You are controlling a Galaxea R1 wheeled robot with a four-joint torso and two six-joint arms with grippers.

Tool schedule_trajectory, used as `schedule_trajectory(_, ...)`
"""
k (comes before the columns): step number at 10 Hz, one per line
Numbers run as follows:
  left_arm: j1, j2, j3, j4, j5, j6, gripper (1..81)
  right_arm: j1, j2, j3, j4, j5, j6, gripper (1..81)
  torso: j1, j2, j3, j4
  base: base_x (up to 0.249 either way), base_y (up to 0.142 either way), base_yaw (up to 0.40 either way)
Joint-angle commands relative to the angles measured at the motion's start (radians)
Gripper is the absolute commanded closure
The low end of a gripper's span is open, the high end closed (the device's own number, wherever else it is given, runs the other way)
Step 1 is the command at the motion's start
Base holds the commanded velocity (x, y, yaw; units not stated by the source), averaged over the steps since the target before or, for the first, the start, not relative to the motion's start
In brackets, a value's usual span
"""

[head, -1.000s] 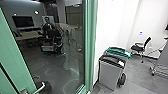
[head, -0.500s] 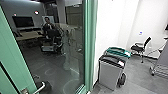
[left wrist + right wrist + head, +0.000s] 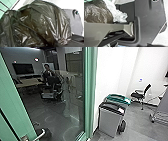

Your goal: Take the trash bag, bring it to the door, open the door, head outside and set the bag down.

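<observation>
I can't tell whether either hand is clenched, so near the door handle (image 3: 42,133) I'd best move gently, keeping the trash bag (image 3: 38,23) off the green frame (image 3: 91,92).

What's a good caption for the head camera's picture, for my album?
Two bins stand by the white wall, beside a green-framed glass panel.
</observation>
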Motion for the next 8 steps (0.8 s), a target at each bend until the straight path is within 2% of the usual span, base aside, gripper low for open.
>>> schedule_trajectory(1,-0.057,-0.003,-0.003,0.007,0.058,0.008,81.1,0.040,0.009,0.007,-0.010,-0.054,-0.001,1.0,0.000,0.000,0.000,0.000,0.000,0.000,0.000)
schedule_trajectory(3,-0.057,-0.004,-0.003,0.010,0.060,0.010,81.1,0.040,0.010,0.007,-0.010,-0.054,-0.001,1.0,0.000,0.000,0.000,0.000,0.000,0.000,0.000)
schedule_trajectory(4,-0.057,-0.006,-0.003,0.022,0.058,0.008,81.1,0.040,0.010,0.007,-0.010,-0.054,-0.001,1.0,0.000,0.000,0.000,0.000,0.000,0.000,0.085)
schedule_trajectory(8,-0.057,-0.007,-0.003,0.025,0.052,0.010,81.1,0.037,0.012,0.007,-0.007,-0.052,-0.002,1.0,0.000,0.000,0.000,0.000,0.000,0.000,0.127)
